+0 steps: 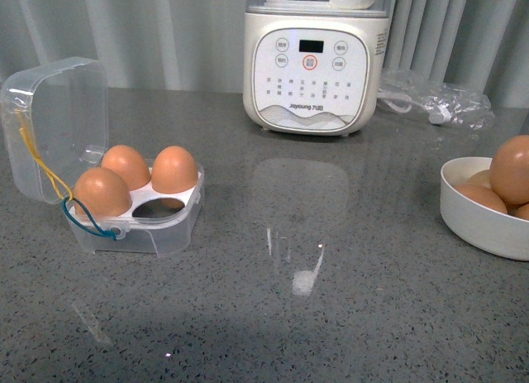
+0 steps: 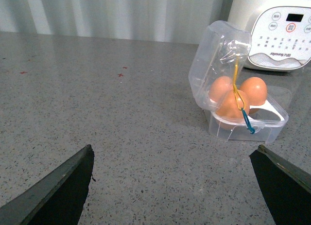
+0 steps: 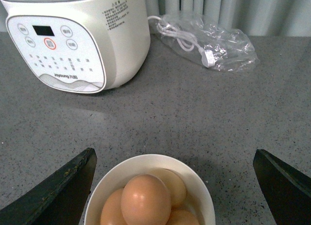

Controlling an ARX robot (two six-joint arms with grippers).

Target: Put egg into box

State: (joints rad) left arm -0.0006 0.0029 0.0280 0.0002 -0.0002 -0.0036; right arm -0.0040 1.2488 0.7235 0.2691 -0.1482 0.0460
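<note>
The clear plastic box [image 1: 169, 227] stands at the left with its lid open; three brown eggs fill three cells and the near right cell [image 1: 159, 207] is empty. It also shows in the left wrist view [image 2: 272, 128]. A white bowl [image 1: 467, 213] at the right holds several brown eggs; the top egg [image 3: 146, 200] sits highest. My right gripper [image 3: 175, 186] is open above the bowl [image 3: 199, 193], jaws wide on either side. My left gripper [image 2: 172, 183] is open and empty over bare table, short of the box. Neither arm shows in the front view.
A white Joyoung blender [image 1: 314, 64] stands at the back centre. A clear bag with a white cord [image 1: 434, 98] lies at the back right. The grey speckled table [image 1: 331, 259] runs to a curtain behind.
</note>
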